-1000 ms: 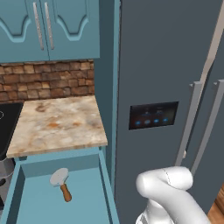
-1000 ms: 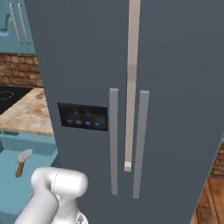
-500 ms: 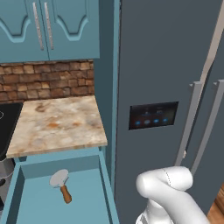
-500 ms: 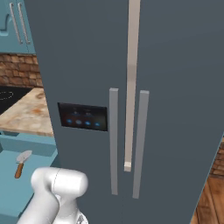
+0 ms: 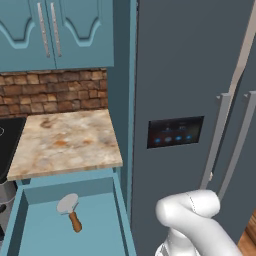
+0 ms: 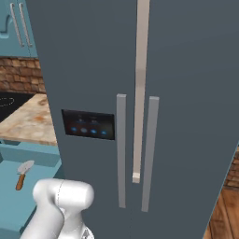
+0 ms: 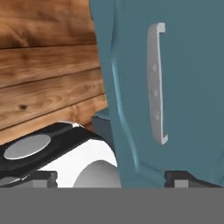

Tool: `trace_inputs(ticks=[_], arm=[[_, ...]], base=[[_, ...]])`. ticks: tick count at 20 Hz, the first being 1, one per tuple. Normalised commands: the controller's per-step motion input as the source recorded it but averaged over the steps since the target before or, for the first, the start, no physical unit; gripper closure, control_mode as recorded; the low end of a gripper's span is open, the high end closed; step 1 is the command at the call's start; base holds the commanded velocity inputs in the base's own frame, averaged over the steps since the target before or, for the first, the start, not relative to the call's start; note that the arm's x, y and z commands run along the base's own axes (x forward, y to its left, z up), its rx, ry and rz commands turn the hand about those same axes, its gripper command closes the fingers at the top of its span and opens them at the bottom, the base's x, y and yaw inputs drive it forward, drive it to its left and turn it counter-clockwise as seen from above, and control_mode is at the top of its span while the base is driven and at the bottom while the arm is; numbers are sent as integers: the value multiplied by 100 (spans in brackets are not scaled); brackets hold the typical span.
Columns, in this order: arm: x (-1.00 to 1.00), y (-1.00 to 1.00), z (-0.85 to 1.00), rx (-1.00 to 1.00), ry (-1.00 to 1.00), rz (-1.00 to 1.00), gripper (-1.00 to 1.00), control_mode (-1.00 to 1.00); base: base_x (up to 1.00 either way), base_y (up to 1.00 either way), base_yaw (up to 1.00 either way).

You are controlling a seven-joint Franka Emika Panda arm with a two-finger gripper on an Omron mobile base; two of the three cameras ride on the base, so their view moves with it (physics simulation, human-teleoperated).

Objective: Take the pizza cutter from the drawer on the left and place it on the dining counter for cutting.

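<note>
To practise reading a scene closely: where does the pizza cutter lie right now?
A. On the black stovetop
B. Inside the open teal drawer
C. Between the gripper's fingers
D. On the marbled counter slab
B: the pizza cutter lies flat on the floor of the open drawer, below the counter slab.

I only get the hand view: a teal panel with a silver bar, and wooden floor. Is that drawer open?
Observer: Yes, the left base view shows the drawer standing open below a short marbled counter.
Operator: Anything inside it?
Observer: One pizza cutter lies on the drawer's floor, with a brown wooden handle and a round grey blade.
Operator: What stands beside the drawer?
Observer: A tall grey fridge rises just to its right, with a dark control panel on its door.
</note>
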Motion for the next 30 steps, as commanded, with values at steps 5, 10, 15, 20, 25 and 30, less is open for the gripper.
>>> trace_inputs(ticks=[5,10,15,20,25,30], arm=[[-60,0,97,14,-7,-22,-100,-100],[-1,7,100,16,-14,-20,-100,-100],[0,0,100,25,-10,-20,-100,-100],[17,0,100,27,-12,-22,-100,-100],[39,0,100,23,-16,-24,-100,-100],[82,-12,73,26,-3,-25,-100,-100]], base=[[0,0,0],[0,0,0],[0,0,0],[0,0,0],[0,0,0],[0,0,0]])
